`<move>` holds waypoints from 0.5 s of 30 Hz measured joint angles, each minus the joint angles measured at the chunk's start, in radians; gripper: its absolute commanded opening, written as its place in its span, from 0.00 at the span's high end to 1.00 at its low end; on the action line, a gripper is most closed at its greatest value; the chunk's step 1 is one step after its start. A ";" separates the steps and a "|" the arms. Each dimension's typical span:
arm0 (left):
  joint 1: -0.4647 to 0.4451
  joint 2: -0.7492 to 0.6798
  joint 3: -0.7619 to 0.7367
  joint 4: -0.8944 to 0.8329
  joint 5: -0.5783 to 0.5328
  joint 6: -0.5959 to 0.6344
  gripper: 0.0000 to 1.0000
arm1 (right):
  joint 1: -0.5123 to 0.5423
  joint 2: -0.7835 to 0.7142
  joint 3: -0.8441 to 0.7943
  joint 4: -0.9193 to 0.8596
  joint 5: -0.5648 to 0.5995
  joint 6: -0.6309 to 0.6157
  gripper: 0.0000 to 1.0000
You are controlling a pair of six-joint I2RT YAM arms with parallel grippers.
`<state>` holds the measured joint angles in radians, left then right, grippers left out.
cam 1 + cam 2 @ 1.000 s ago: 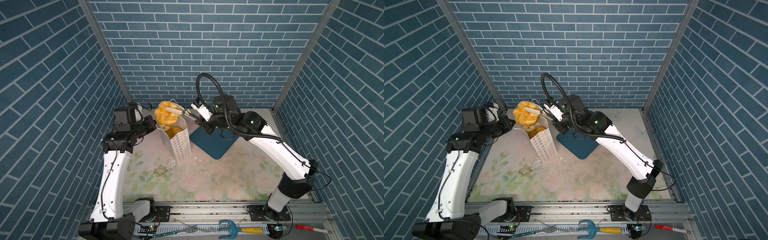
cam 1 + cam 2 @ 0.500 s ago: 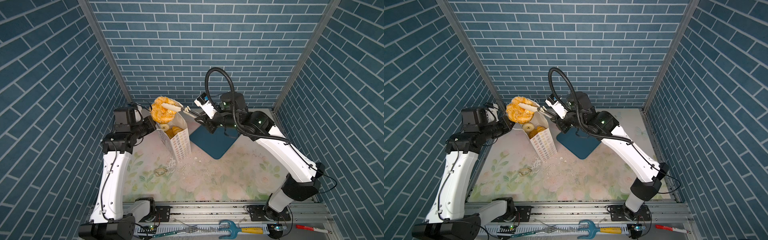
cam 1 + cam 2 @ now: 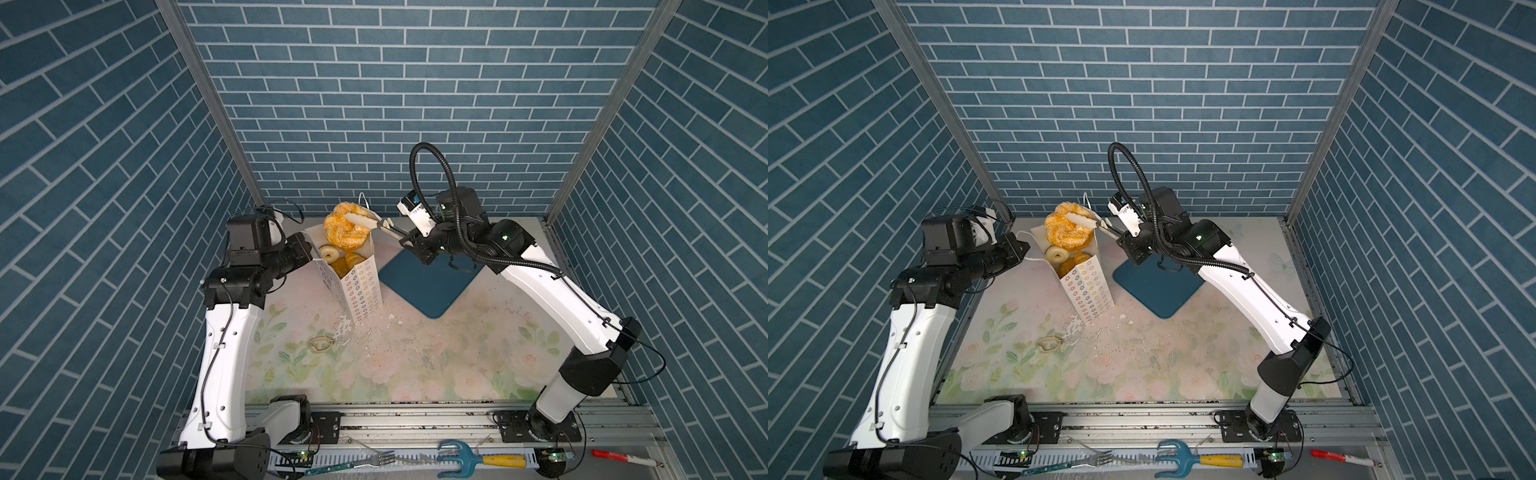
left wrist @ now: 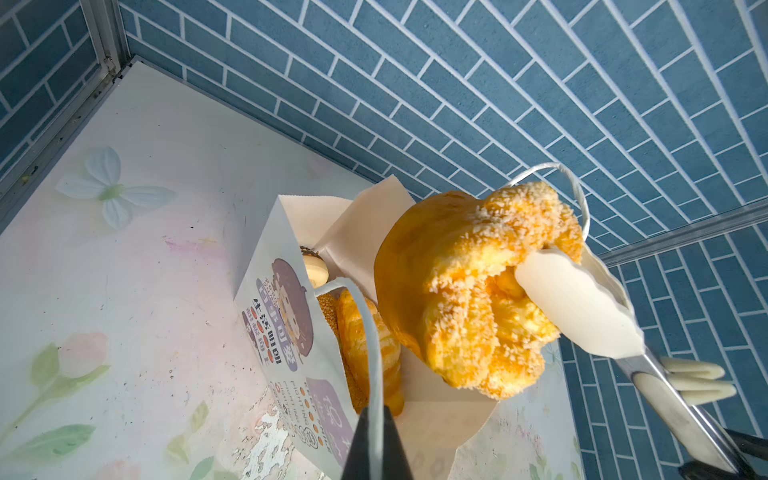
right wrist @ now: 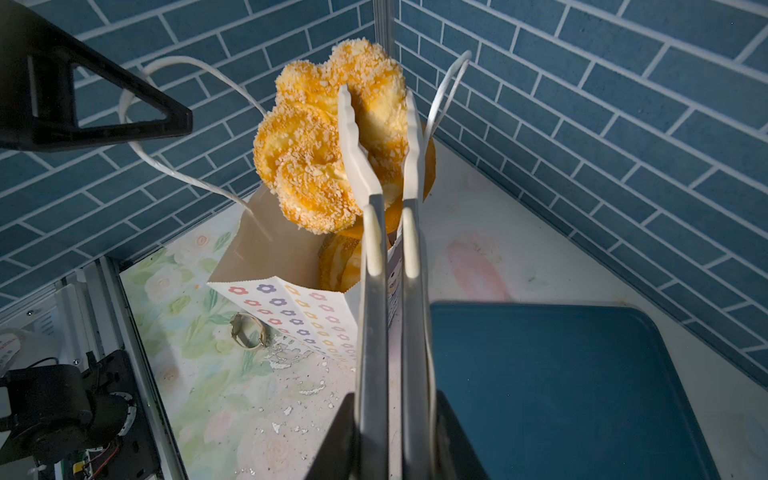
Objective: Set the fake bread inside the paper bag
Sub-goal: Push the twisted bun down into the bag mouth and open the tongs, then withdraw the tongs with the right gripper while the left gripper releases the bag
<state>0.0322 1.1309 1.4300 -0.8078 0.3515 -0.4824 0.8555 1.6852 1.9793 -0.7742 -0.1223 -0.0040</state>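
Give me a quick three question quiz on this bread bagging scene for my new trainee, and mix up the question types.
1. True or false: bread lies on the teal tray.
2. Pick one: the right pincer carries the sugar-dusted pastry with A) bare fingers, B) tongs, C) a fork.
3. Short answer: which part of the paper bag does the left pincer clamp?

Key: 1 false, the tray is bare. 2 B. 3 its white cord handle.
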 measured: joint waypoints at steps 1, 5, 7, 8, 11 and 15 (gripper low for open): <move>0.000 0.000 0.000 0.000 0.000 0.000 1.00 | 0.001 0.002 0.001 0.000 -0.008 0.000 0.70; 0.000 0.000 0.000 0.000 0.000 0.000 1.00 | 0.008 0.017 0.025 -0.014 -0.035 -0.002 0.60; 0.000 0.001 0.000 0.000 0.000 0.000 1.00 | 0.011 0.029 0.043 -0.023 -0.043 -0.003 0.56; 0.000 0.001 0.000 0.000 0.000 0.000 1.00 | 0.012 0.033 0.051 -0.026 -0.047 -0.002 0.55; 0.000 0.002 0.000 0.000 0.000 0.000 1.00 | 0.016 0.037 0.056 -0.027 -0.045 -0.002 0.54; 0.000 0.006 0.000 0.000 0.001 0.000 1.00 | 0.019 0.037 0.064 -0.028 -0.035 -0.002 0.56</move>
<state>0.0322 1.1370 1.4300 -0.8074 0.3523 -0.4824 0.8745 1.7218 2.0438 -0.8021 -0.1574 -0.0059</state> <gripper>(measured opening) 0.049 0.449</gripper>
